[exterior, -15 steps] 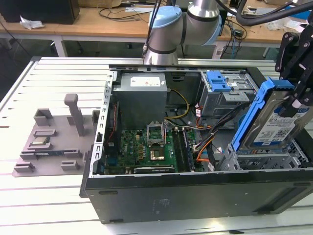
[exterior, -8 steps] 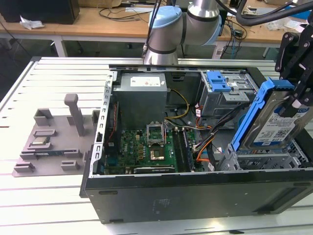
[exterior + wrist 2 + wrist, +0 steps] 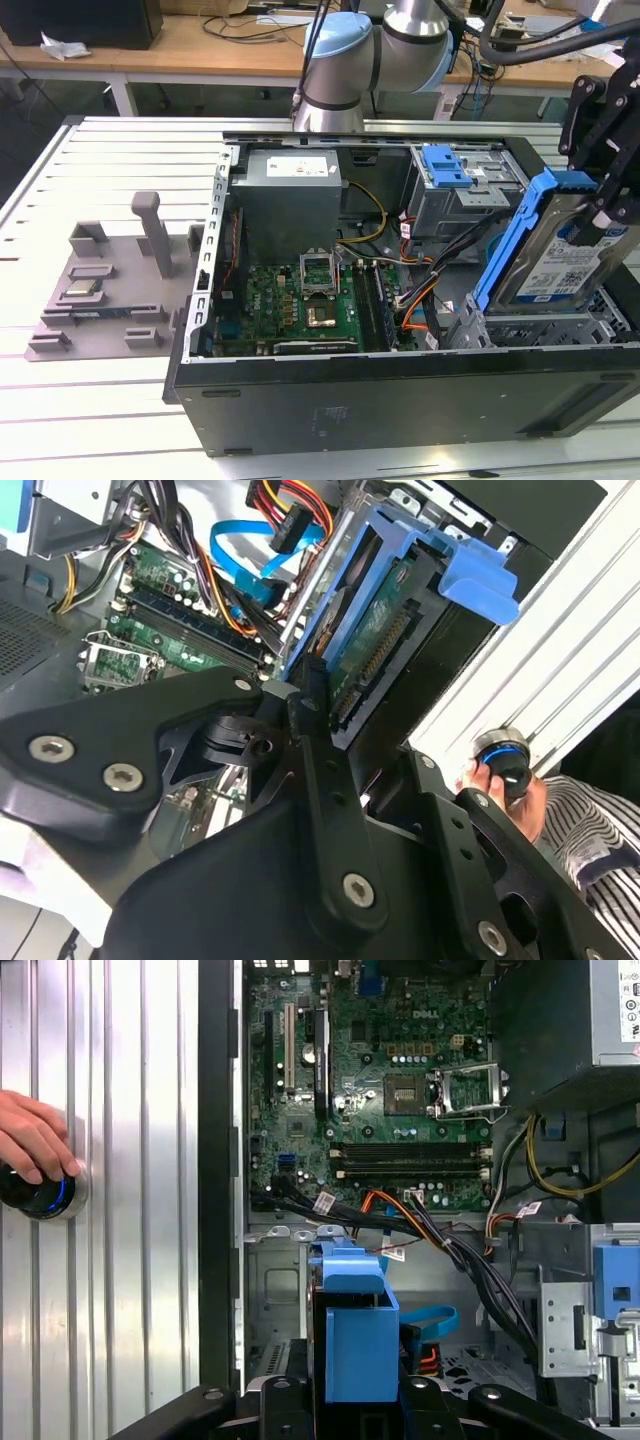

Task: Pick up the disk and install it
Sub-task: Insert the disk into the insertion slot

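The disk (image 3: pixel 560 262), a silver drive with a white-and-blue label in a bright blue carrier, hangs tilted on edge at the exterior view's right. Its lower end sits just over the metal drive cage (image 3: pixel 545 325) at the front corner of the open computer case (image 3: pixel 400 390). My black gripper (image 3: pixel 608 215) is shut on the disk's upper part. In the first wrist view the blue carrier (image 3: pixel 355 1335) stands between my fingers (image 3: pixel 275 1390). In the second wrist view the disk (image 3: pixel 385 650) shows its connector edge beyond one finger (image 3: pixel 312 705).
Inside the case lie the motherboard (image 3: pixel 300 300), a grey power supply (image 3: pixel 290 195), a blue latch on a metal cage (image 3: pixel 448 165) and cable bundles (image 3: pixel 420 270). A grey fixture (image 3: pixel 100 290) sits left of the case. A person's hand (image 3: pixel 35 1140) rests on a round knob (image 3: pixel 35 1192).
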Available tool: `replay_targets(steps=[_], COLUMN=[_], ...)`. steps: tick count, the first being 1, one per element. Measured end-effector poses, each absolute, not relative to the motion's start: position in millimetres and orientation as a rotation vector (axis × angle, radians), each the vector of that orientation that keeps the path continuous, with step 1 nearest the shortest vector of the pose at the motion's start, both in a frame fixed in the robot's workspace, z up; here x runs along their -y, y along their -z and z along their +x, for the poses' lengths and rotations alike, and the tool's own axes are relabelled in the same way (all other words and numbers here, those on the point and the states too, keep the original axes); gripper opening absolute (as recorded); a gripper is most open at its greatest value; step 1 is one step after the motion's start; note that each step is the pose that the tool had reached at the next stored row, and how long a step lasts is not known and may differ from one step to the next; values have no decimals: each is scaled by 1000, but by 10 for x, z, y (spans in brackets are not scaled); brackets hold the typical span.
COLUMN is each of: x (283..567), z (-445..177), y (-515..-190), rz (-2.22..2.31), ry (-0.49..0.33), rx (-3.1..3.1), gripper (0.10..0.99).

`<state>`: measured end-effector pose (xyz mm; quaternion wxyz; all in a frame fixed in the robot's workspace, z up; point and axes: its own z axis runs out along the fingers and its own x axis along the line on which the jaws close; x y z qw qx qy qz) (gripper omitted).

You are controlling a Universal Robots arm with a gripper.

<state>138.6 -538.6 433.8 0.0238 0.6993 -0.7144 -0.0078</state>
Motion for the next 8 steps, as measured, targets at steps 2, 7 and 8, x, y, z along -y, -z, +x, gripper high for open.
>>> replay_targets(steps=[2, 7, 8], x=[5386, 5386, 5386], z=[1386, 1387, 1387], y=[-4251, -4135, -4103], rz=[2164, 2164, 2164], ry=[24, 24, 24], rx=[2211, 2211, 2211], gripper=[361, 361, 361])
